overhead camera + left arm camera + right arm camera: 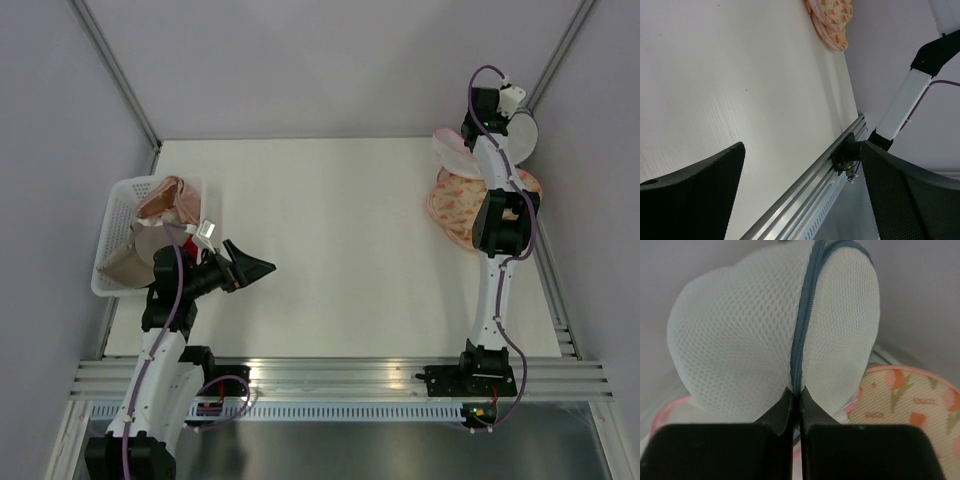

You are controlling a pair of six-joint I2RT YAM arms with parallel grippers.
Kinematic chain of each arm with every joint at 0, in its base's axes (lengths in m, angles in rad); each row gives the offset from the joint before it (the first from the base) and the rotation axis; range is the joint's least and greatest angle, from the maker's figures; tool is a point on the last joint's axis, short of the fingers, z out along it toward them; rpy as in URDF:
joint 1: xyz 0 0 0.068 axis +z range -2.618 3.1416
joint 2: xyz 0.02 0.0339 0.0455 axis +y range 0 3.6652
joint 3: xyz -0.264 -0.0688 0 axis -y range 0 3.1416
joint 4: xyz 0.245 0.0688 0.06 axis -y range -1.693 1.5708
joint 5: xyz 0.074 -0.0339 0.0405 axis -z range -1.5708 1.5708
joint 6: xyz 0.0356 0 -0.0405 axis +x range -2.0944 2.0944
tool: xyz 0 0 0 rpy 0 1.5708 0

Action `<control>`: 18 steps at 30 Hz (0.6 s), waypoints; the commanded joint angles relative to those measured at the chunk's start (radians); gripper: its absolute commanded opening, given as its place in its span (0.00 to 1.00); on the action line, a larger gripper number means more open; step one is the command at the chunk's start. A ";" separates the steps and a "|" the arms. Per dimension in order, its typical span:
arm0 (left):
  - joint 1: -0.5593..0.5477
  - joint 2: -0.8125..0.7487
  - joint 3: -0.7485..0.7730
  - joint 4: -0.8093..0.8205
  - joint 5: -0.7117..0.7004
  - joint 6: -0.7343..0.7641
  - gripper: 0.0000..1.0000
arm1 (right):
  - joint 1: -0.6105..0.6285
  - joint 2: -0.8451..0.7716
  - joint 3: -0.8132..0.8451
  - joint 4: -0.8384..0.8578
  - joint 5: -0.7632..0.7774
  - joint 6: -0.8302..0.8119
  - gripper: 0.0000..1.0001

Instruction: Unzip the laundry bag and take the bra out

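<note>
The laundry bag (740,340) is white mesh with a blue-grey zipper (802,315) running down its middle. My right gripper (796,392) is shut on the bag at the zipper seam and holds it up at the far right corner. In the top view the bag (526,135) shows as a white dome behind my right gripper (508,112). A taupe fabric piece, the bra (125,255), lies in the white basket (108,215) at the left. My left gripper (255,268) is open and empty beside the basket, also seen in its wrist view (800,195).
Flat peach patterned rounds (455,205) lie under the right arm and show in the right wrist view (910,395). A white pouch with pink trim (450,150) lies beside them. A pink-peach garment (165,195) is in the basket. The aluminium rail (330,375) runs along the near edge.
</note>
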 commanded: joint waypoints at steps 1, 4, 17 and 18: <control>-0.003 0.005 0.023 0.063 -0.011 -0.005 1.00 | 0.004 0.051 0.049 0.049 -0.139 -0.038 0.00; -0.003 0.012 0.022 0.062 -0.009 -0.002 1.00 | 0.006 0.085 0.086 0.029 -0.197 -0.064 0.16; -0.003 -0.023 0.036 0.062 -0.006 -0.015 1.00 | 0.044 -0.317 -0.144 0.095 -0.101 -0.137 0.70; -0.003 -0.026 0.040 0.062 -0.005 -0.014 1.00 | 0.053 -0.357 -0.216 0.103 -0.111 -0.143 0.78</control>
